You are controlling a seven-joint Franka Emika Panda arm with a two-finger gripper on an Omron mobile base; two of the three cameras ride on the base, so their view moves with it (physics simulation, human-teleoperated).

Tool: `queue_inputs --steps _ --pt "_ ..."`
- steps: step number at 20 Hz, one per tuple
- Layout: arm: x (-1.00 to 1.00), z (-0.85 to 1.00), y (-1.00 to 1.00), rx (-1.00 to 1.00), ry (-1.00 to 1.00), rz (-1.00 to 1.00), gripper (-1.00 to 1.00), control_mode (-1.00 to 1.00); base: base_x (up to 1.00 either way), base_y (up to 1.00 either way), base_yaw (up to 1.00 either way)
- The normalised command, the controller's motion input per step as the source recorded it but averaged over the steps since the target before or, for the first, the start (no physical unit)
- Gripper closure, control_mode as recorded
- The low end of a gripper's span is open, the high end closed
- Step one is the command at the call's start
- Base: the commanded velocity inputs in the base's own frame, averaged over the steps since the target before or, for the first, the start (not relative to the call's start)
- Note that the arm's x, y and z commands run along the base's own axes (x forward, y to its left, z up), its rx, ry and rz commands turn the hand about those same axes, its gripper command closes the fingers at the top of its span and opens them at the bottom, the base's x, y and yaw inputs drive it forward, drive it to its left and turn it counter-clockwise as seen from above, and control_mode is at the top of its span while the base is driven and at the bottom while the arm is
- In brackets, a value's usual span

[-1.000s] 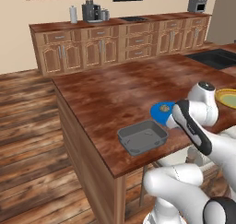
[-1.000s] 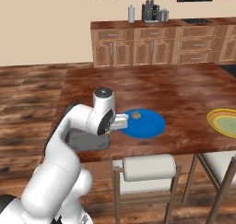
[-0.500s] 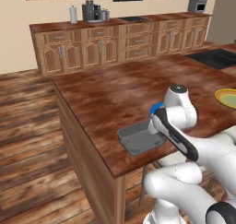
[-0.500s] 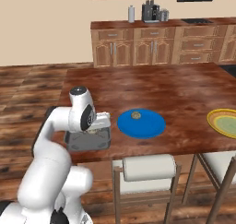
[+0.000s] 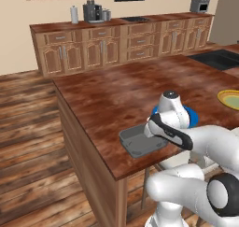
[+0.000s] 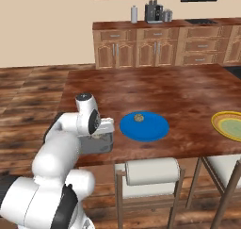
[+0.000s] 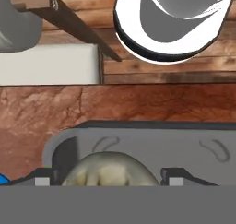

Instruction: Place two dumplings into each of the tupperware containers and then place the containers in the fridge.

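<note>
Gripper (image 7: 107,181) sits low over the dark grey container (image 5: 140,142), near the counter's front edge, lower centre of the left base view. In the hand view both finger tips (image 7: 42,180) stand wide apart at the bottom, a pale tan dumpling (image 7: 108,172) between them, inside the grey tub. Whether the tips touch the dumpling I cannot tell; the jaws look spread, not pinched on it.

Right base view: gripper (image 6: 104,130) at the grey container (image 6: 96,143), left of centre. Just right of it lies the round blue plate (image 6: 143,126) with a second dumpling (image 6: 139,117) on it. Yellow-green plate (image 6: 229,125) at the right edge, well apart from the blue one. All of these rest on the wooden counter (image 6: 164,89). Stool (image 6: 150,170) below the counter's front edge, lower centre.
</note>
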Motion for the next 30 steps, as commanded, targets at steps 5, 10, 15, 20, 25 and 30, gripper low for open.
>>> queue_inputs --steps 5,10,15,20,25,30 --pt "0.37 -0.42 0.17 -0.01 0.09 0.0 1.0 -1.0 0.0 0.0 0.0" --pt "0.57 -0.25 0.08 0.0 0.09 0.0 1.0 -1.0 0.0 0.0 0.0" --pt "0.48 -0.33 0.13 -0.01 0.11 0.0 1.0 -1.0 0.0 0.0 0.0" --pt "0.27 -0.32 0.08 0.0 0.05 0.0 1.0 -1.0 0.0 0.0 0.0" --pt "0.09 -0.21 0.03 0.0 0.05 0.0 -1.0 -1.0 0.0 0.0 0.0" --pt "-0.18 0.0 -0.11 0.0 0.0 0.0 -1.0 -1.0 0.0 0.0 0.0"
